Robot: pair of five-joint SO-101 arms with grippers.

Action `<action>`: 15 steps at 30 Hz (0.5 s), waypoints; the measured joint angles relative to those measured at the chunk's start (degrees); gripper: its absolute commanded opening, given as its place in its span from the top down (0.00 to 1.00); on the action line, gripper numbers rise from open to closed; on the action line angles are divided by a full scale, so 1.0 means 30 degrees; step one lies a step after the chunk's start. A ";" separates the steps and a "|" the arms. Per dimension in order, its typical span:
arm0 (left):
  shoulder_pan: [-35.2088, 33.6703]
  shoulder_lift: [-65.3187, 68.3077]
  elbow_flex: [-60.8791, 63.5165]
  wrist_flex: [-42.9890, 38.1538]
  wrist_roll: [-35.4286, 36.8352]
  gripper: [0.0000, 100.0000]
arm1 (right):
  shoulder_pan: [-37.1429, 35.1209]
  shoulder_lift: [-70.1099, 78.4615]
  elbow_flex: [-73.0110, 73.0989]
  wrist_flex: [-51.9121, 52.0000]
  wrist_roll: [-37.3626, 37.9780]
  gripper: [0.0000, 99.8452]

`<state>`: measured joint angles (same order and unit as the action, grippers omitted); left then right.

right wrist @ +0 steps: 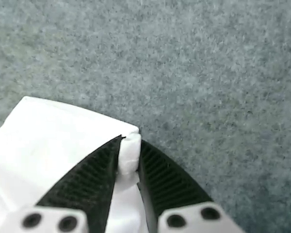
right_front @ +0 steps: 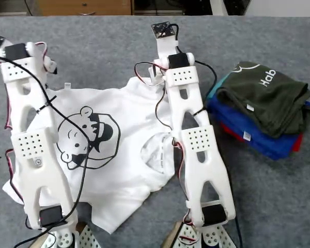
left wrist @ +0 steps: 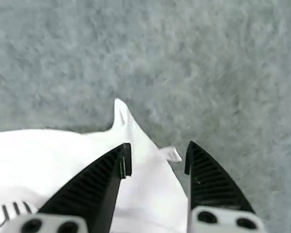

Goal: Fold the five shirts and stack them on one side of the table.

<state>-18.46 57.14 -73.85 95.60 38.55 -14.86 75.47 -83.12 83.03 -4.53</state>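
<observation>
While right gripper [right wrist: 131,143] pinches white shirt [right_front: 129,113] edge, left gripper [left wrist: 158,150] hangs open over its corner; folded stack [right_front: 268,103] well apart.

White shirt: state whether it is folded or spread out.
Spread out. The white shirt lies flat on the table with its print facing up; the right hand is shut on one edge, no fold made yet.

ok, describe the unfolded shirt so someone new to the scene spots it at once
On the grey table, look beside the stack of folded shirts, under the two white arms. The white T-shirt lies spread out there. It alone is white, unfolded and carries a black cartoon face print; the stacked ones show dark green, blue and red.
</observation>
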 measured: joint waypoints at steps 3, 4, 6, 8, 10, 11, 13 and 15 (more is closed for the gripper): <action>0.0352 0.0410 0.0938 0.0938 0.0322 0.81 | 0.0000 0.0000 0.0000 0.0000 0.0000 1.00; 0.0352 0.0615 0.1348 0.1143 0.0352 0.81 | 0.0000 0.0000 0.0000 0.0000 0.0000 1.00; 0.0147 0.1026 0.2198 0.1348 0.0352 0.81 | 0.0000 0.0000 0.0000 0.0000 0.0000 1.00; -0.0322 0.1436 0.3048 0.1407 0.0352 0.81 | 0.0000 0.0000 0.0000 0.0000 0.0000 1.00; -0.0703 0.1495 0.3604 0.1407 0.0293 0.81 | 0.0000 0.0000 0.0000 0.0000 0.0000 1.00; -0.0850 0.1495 0.3780 0.1407 0.0117 0.81 | 0.0000 0.0000 0.0000 0.0000 0.0000 1.00; -0.0938 0.1465 0.3897 0.1407 -0.0557 0.81 | 0.0000 0.0000 0.0000 0.0000 0.0000 1.00; -0.0967 0.1436 0.4044 0.1377 -0.1026 0.81 | 0.0000 0.0000 0.0000 0.0000 0.0000 1.00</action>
<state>-21.36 61.45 -61.71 99.74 35.47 -14.86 75.47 -83.12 83.03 -4.53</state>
